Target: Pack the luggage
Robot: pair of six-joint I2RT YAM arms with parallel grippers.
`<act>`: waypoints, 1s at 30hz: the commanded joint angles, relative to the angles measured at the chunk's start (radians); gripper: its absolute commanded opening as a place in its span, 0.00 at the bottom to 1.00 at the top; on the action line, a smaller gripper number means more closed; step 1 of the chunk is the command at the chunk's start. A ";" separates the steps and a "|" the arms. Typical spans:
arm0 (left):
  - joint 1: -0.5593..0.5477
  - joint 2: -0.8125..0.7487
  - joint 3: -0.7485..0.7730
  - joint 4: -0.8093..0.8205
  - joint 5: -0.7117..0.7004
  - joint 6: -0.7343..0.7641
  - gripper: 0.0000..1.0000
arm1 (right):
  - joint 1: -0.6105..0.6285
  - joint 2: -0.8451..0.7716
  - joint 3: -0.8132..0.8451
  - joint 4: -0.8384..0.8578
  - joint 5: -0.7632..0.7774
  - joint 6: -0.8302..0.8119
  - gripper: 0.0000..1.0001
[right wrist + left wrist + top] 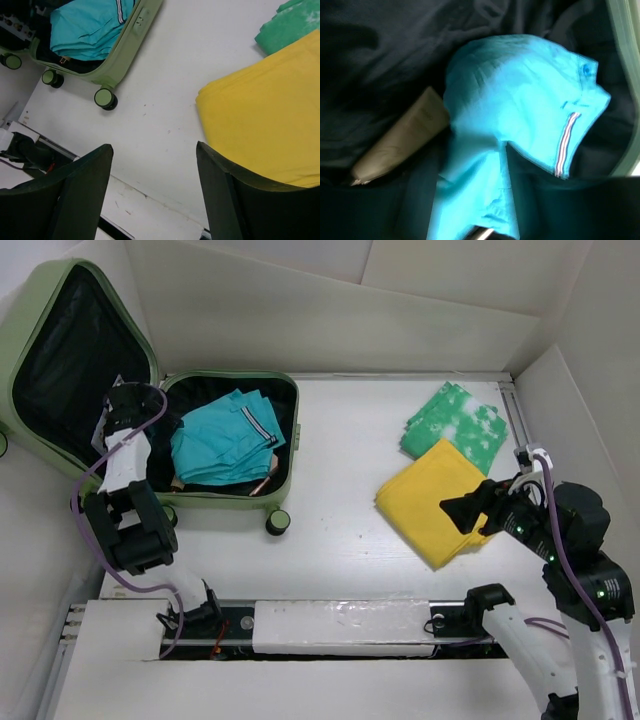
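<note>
The pale green luggage [225, 496] lies open at the far left, its black-lined lid [70, 360] raised. A teal shirt [225, 435] lies in its base. My left gripper [158, 440] is inside the base at the shirt's left edge. In the left wrist view the shirt [520, 95] fills the frame, and a strip of it runs down into my left gripper [477, 222], which is half open. A folded yellow cloth [430, 495] lies on the table at the right. My right gripper [470, 510] hovers open and empty over its near edge [155, 150].
A green-and-white patterned cloth [455, 420] lies behind the yellow one [265, 120]. A tan flat item [400, 145] lies under the shirt in the case. The case's wheels [277, 523] face the table's front edge. White walls enclose the table on three sides.
</note>
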State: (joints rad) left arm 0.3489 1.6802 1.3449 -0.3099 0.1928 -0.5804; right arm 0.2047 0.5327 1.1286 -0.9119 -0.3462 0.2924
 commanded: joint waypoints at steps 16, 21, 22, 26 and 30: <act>-1.069 -0.231 -0.052 0.040 -0.284 -0.156 0.83 | 0.007 0.062 0.115 -0.077 0.297 0.057 0.22; -1.319 0.030 -0.006 0.055 -0.251 -0.265 0.82 | 0.007 0.072 0.171 -0.116 0.340 0.057 0.25; -1.332 0.054 -0.006 0.066 -0.234 -0.280 0.82 | 0.007 0.072 0.171 -0.125 0.340 0.066 0.31; -1.332 0.134 -0.035 0.189 -0.170 -0.318 0.78 | 0.007 0.050 0.159 -0.116 0.282 0.067 0.52; -1.332 0.278 0.032 0.207 -0.112 -0.318 0.73 | 0.007 0.027 0.137 -0.116 0.245 0.085 0.55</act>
State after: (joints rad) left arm -0.9947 1.9198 1.3098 -0.1719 0.0376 -0.8669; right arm 0.2047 0.5755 1.2667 -1.0264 -0.0761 0.3588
